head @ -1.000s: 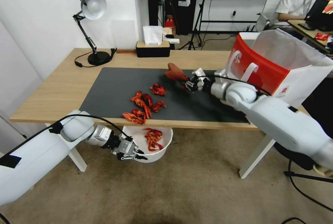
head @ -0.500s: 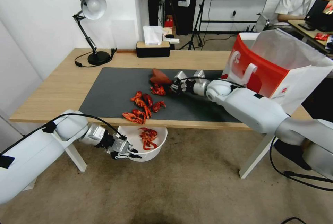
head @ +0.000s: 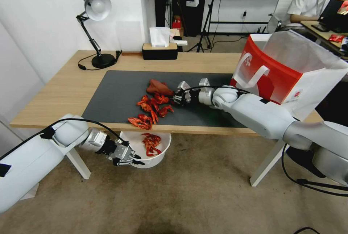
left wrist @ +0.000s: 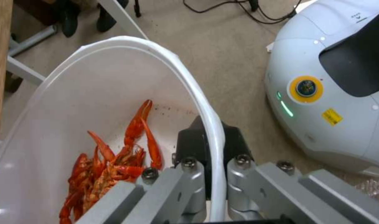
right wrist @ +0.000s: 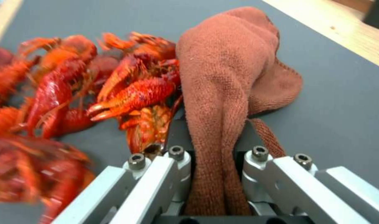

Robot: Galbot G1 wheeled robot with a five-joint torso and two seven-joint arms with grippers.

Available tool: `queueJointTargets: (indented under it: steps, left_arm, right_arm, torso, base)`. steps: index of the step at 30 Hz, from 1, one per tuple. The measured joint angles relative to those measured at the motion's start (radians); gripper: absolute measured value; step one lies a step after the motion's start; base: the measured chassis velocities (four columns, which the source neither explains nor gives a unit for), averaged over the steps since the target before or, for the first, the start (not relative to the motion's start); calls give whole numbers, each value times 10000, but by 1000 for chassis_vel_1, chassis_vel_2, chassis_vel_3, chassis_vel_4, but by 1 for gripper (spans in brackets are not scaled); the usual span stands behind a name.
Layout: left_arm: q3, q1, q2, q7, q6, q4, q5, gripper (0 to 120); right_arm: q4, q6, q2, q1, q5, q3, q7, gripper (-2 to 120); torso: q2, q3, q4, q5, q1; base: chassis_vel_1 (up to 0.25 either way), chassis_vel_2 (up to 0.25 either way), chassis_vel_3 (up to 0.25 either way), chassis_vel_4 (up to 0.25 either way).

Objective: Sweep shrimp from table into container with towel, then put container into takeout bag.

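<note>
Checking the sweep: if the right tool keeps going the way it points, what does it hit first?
The right tool, shut on the towel, points at the shrimp on the mat. It would likely push the towel into the nearest of them; they look about touching already.

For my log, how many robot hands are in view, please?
2. The left hand grips the container rim below the table edge; the right hand holds the towel on the mat.

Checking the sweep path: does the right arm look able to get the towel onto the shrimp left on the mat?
Probably yes. The right gripper, shut on the towel, already lies beside the shrimp on the table, nothing between them.
</note>
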Motion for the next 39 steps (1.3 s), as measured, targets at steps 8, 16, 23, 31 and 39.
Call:
queueJointTargets:
  steps: [8,16,23,31,39]
  left_arm:
    - [-29,-31,59,13,-1,-38,0,0]
    - [-145,44,121,17,3,-145,-18,0]
    - [-252,184,142,14,58,-323,-77,0]
    - [-405,294,208,8,82,-457,-101,0]
    - [-708,593,303,-8,130,-686,-224,0]
  right_arm:
    - [693,12,-154,0,129,-163,-139,9]
    - [1320,-24,-361,-15,180,-374,-261,9]
    - [1765,-48,-536,-131,159,-488,-272,9]
    - [2245,-70,-692,-287,63,-560,-272,9]
    - [2576,-98,-699,-409,-69,-586,-250,9]
  torso:
    - [0,0,0,0,-1]
    - [0,0,-1,0,0]
    - [0,0,1,1,0]
    - [0,0,0,1,0]
    - [0,-1,0,1,0]
  base:
    - [0,0,0,0]
    - [0,0,0,0]
    - [0,0,0,0]
    - [0,0,0,0]
    - [0,0,0,0]
